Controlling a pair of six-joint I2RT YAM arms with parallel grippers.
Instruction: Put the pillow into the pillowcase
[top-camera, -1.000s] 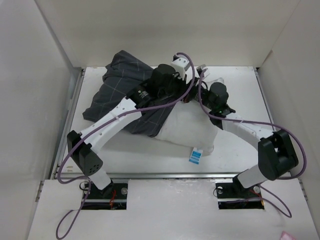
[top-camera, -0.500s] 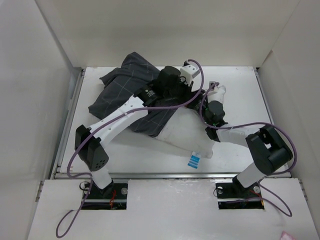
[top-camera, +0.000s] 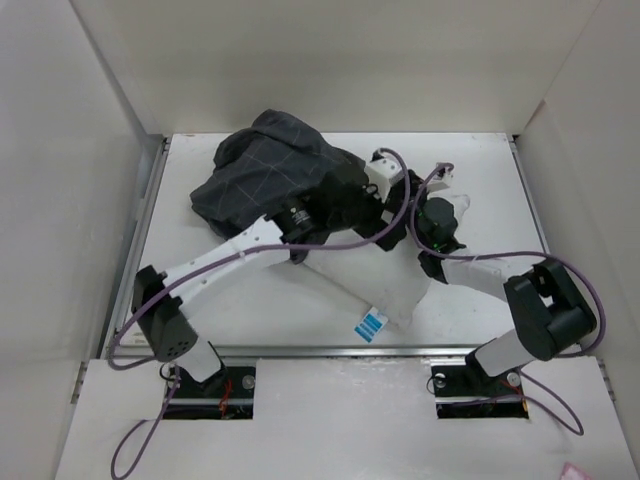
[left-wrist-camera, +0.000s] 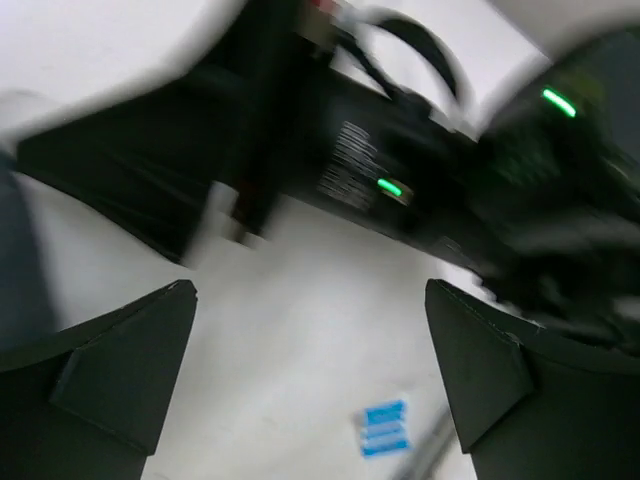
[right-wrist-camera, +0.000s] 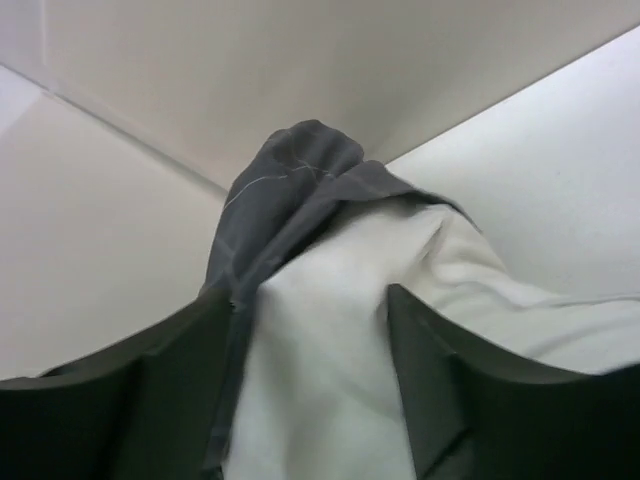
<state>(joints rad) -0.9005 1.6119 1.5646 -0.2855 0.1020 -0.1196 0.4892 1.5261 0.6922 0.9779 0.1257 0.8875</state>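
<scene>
The large dark charcoal-grey checked fabric pillowcase lies bunched at the far left of the white table. The large soft white rectangular pillow runs diagonally from under it toward the near right, with its small blue-and-white tag at the near edge. In the right wrist view, the pillowcase sits over the pillow's far end.

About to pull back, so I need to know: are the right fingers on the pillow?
Not touching. The right wrist view shows the white pillow beyond the open right fingers, not pressed between them.
</scene>
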